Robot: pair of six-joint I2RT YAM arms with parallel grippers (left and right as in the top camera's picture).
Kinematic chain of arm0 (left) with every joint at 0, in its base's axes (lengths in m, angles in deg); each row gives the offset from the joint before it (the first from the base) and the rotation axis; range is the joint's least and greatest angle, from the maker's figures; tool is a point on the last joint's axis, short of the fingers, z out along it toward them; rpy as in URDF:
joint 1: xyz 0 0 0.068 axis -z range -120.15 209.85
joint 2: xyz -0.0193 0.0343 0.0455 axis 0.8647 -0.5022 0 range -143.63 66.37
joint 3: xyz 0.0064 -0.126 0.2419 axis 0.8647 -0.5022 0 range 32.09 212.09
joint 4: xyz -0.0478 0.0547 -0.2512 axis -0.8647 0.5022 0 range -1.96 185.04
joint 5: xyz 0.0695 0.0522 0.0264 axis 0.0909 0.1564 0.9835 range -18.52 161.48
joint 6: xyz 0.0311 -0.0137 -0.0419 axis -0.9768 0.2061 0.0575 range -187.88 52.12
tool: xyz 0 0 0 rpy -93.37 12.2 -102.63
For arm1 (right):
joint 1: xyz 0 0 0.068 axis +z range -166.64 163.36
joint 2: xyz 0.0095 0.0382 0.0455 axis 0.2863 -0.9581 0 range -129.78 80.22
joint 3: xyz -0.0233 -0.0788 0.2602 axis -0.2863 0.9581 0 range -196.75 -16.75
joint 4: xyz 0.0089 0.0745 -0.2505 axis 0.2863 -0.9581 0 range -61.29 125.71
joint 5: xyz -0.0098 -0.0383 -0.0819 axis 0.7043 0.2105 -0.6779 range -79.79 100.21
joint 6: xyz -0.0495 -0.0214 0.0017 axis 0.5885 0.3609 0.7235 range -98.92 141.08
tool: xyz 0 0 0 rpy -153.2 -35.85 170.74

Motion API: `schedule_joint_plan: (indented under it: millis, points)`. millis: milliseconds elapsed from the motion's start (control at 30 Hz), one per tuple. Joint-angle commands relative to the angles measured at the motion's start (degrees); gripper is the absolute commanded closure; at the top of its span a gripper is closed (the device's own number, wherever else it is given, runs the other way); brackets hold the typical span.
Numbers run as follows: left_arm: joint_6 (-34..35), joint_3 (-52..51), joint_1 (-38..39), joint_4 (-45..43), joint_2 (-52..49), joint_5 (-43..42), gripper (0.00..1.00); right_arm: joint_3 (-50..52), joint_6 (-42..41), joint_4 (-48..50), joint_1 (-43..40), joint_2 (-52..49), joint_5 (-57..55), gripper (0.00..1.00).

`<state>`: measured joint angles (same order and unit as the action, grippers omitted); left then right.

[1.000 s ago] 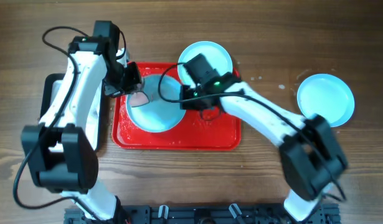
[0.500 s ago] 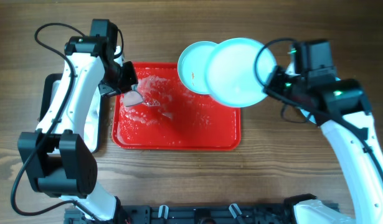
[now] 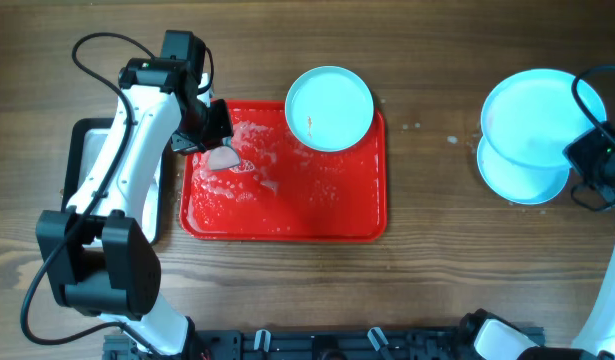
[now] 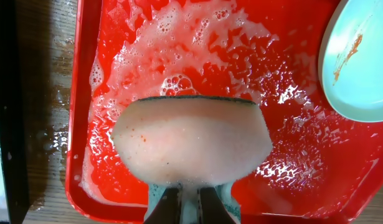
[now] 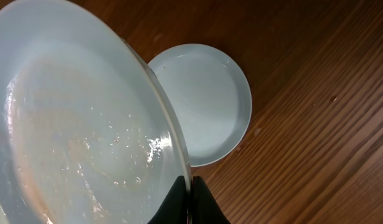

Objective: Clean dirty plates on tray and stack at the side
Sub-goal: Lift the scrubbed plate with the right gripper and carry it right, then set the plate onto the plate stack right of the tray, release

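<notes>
The red tray [image 3: 287, 215] lies mid-table, wet with suds [image 4: 179, 37]. One plate [image 3: 330, 108] with a brownish streak rests at its far right corner, and it shows in the left wrist view too, plate [image 4: 359, 62]. My left gripper [image 3: 215, 148] hangs over the tray's left part, shut on a pinkish foamy sponge [image 4: 191, 140]. Far right, my right gripper [image 3: 579, 152] is shut on the rim of a wet plate [image 5: 73, 124], tilted high above another plate [image 5: 207, 102] lying on the wood.
A black-rimmed metal pan [image 3: 85, 170] sits left of the tray, partly under my left arm. Small water drops [image 3: 419, 127] dot the wood between the tray and the right-hand plates. Cables trail from both arms.
My right arm has carried its plate from above the tray's right edge out to the far right, over the plate on the table. The left gripper and sponge have barely shifted.
</notes>
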<state>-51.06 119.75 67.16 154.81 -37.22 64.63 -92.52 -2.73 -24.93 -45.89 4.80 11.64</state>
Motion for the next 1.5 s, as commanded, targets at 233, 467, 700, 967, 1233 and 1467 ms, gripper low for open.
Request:
schedule_joint_plan:
  millis: [233, 467, 700, 967, 1233, 1467]
  points:
    - [4.7, 1.0, -5.3, -3.1, 0.8, 0.7, 0.96, 0.9, 3.9, 0.9, 34.9, 3.3, -10.2, 0.96]
    - [4.6, 1.0, -14.0, -2.6, 0.8, -1.4, 0.96, 0.9, -4.7, 9.9, 69.4, -10.9, -40.3, 0.96]
    - [4.6, 1.0, -13.9, -2.4, 0.8, -1.4, 0.96, 0.9, 19.5, 37.8, 88.8, -35.0, -88.5, 0.96]
    - [4.6, 0.6, -13.9, -2.4, 0.8, -1.4, 0.96, 0.9, 41.9, 60.5, 89.3, -36.0, -88.5, 0.96]
    - [4.6, 0.6, -13.9, -2.4, 0.8, -1.4, 0.96, 0.9, 39.7, 61.1, 91.8, -35.9, -88.5, 0.96]
    - [4.6, 0.5, -13.9, -2.4, 0.8, -1.4, 0.96, 0.9, 32.3, 57.0, 93.4, -31.5, -78.8, 0.96]
